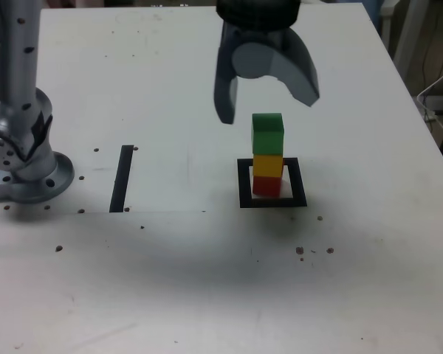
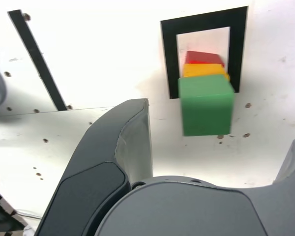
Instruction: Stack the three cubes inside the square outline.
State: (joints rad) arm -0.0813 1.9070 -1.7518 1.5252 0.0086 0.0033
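Note:
The three cubes stand as one tower inside the square outline (image 1: 243,184): red cube (image 1: 266,185) at the bottom, yellow cube (image 1: 267,165) in the middle, green cube (image 1: 267,133) on top. My gripper (image 1: 267,109) hangs just above and behind the green cube, open, its jaws spread wider than the cube and touching nothing. In the wrist view the green cube (image 2: 205,103) lies between the two dark fingers (image 2: 132,137), with the yellow cube (image 2: 202,70) and red cube (image 2: 201,56) showing beneath it inside the outline (image 2: 169,54).
A straight black strip (image 1: 121,179) lies on the white table at the exterior view's left of the outline. The arm's grey base (image 1: 22,162) stands at the far left. Small dark specks dot the table. Cables hang beyond the right edge.

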